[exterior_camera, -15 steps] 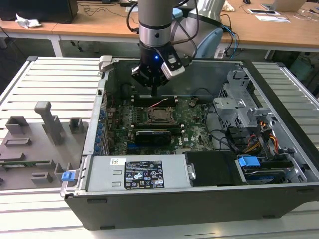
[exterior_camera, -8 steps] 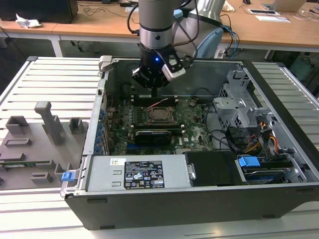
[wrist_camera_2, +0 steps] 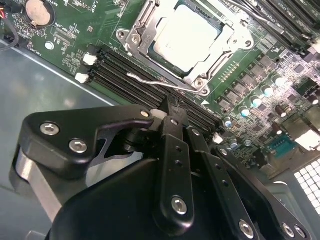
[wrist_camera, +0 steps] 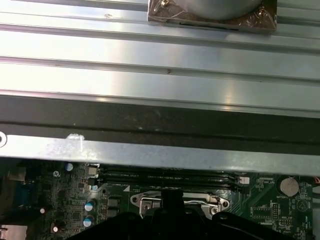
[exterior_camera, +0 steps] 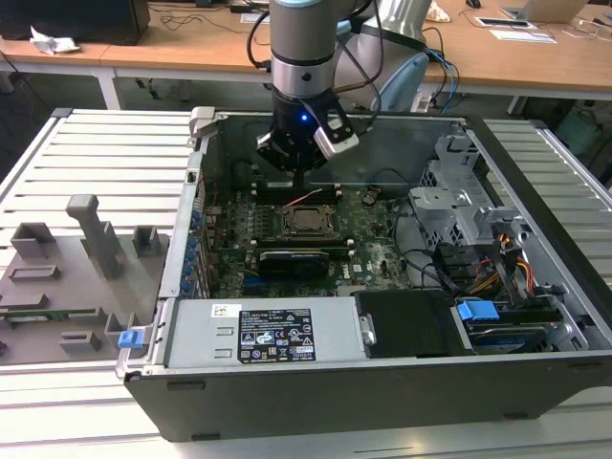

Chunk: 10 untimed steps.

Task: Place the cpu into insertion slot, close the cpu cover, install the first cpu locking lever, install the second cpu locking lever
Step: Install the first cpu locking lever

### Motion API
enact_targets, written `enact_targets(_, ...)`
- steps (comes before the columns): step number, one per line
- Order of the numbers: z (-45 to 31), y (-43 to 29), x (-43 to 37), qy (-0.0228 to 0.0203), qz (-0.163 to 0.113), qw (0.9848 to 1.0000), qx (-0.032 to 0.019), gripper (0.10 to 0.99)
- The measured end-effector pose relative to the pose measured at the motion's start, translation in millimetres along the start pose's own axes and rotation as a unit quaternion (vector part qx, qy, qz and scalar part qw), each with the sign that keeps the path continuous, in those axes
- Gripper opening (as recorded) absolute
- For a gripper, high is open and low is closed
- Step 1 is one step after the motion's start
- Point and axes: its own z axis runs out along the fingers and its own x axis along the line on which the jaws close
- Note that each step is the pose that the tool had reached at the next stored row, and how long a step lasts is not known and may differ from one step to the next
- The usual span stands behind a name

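The cpu (wrist_camera_2: 187, 37), a pale silvery square, lies in the insertion slot (exterior_camera: 308, 222) on the green board. The cpu cover (wrist_camera_2: 150, 22), a silvery frame, lies flat around it with the chip showing through its window. A thin wire locking lever (wrist_camera_2: 150, 81) stands raised from the socket's corner, slanting out over the memory slots. My gripper (wrist_camera_2: 175, 107) is shut, with its black fingertips close to this lever, just beside the socket. In the exterior view the gripper (exterior_camera: 298, 180) hangs over the board just behind the socket. In the first wrist view the fingertip (wrist_camera: 172, 195) overlaps the cover's frame (wrist_camera: 210, 202).
Black memory slots (wrist_camera_2: 125, 75) lie between the socket and the case wall (wrist_camera: 160, 150). A long black expansion card (exterior_camera: 301, 260) sits in front of the socket. The power supply (exterior_camera: 258, 335), drive cage (exterior_camera: 459, 206) and cables fill the case. Grey fixtures (exterior_camera: 86, 249) stand on the exterior view's left.
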Motion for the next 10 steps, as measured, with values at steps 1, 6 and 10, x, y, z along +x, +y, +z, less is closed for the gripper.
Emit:
enact_targets(1, 0.5, -0.1, -0.2, 0.0, 0.0, 1.0, 0.0, 0.106)
enact_targets(6, 1.9, -0.3, -1.0, 0.0001, 0.0, 1.0, 0.0001, 0.106)
enact_targets(10, 2.8, -0.4, -1.9, 0.0, 0.0, 1.0, 0.0, 0.106)
